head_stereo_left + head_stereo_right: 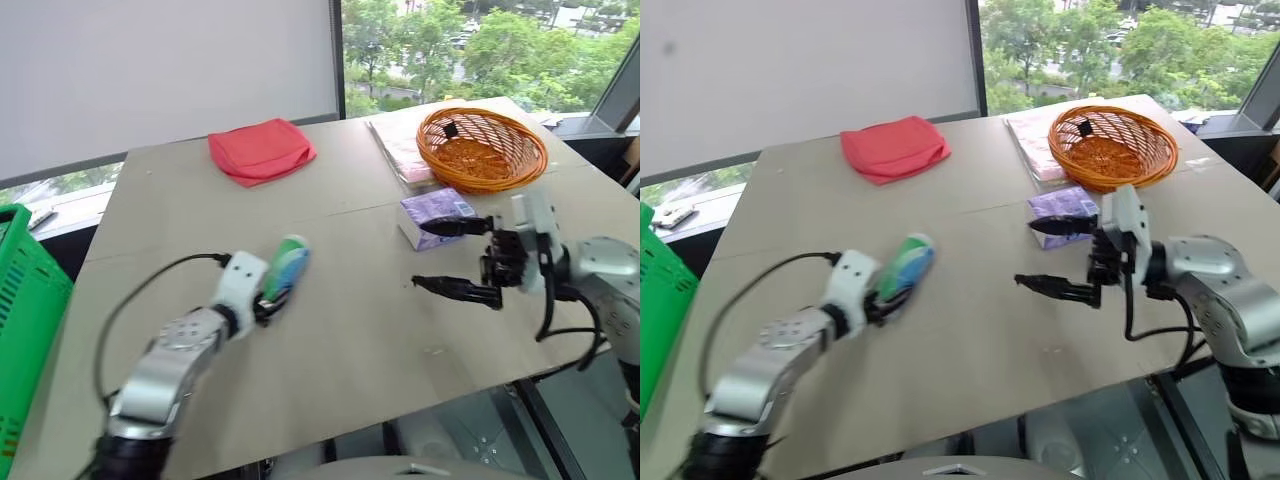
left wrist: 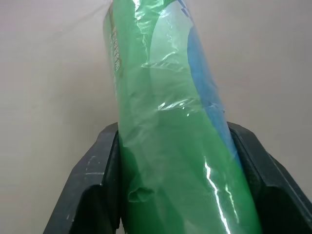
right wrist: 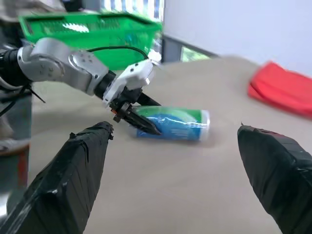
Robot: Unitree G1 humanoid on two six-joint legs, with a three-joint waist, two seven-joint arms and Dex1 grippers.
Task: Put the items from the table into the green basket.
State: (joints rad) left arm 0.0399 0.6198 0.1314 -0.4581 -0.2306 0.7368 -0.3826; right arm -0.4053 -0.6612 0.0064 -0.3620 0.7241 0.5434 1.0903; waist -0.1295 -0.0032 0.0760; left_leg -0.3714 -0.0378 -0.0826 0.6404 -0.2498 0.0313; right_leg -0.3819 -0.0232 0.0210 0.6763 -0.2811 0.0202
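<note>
A thick green-and-blue plastic-wrapped roll (image 1: pixel 288 265) lies level just over the table (image 1: pixel 350 340), left of the middle, with my left gripper (image 1: pixel 270 298) shut on its near end. In the left wrist view both black fingers (image 2: pixel 105 161) press the roll (image 2: pixel 170 122) from either side. The purple tissue packet (image 1: pixel 435 212) rests on the table in front of the orange wicker basket. My right gripper (image 1: pixel 420 255) hangs open beside the packet, pointing left, its upper finger over the packet's near edge and nothing between its fingers. The green basket (image 1: pixel 25 330) stands off the table's left edge.
An orange wicker basket (image 1: pixel 482 148) sits at the far right of the table on a pink flat pack (image 1: pixel 398 150). A folded red cloth (image 1: pixel 260 150) lies at the back middle. A window runs behind the table.
</note>
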